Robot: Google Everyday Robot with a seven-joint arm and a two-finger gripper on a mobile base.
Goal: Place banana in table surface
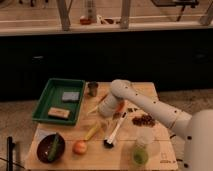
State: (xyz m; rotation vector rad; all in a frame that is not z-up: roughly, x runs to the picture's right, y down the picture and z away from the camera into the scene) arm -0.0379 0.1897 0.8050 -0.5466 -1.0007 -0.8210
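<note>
Gripper (109, 115) low over table surface (70, 133), near banana (92, 131).

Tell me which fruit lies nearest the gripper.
The banana, long and yellow, just left of the gripper over the table; the round orange fruit lies farther forward.

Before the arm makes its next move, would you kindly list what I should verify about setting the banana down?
1. Banana in view, low over the front-middle of the table surface: ok.
2. End effector located, just up and right of the banana: ok.
3. Banana held or already released: cannot tell.
4. Banana outside the green tray: ok.
5. Banana apart from the orange fruit: no, they touch.
6. Banana apart from the brush: ok, though close.
</note>
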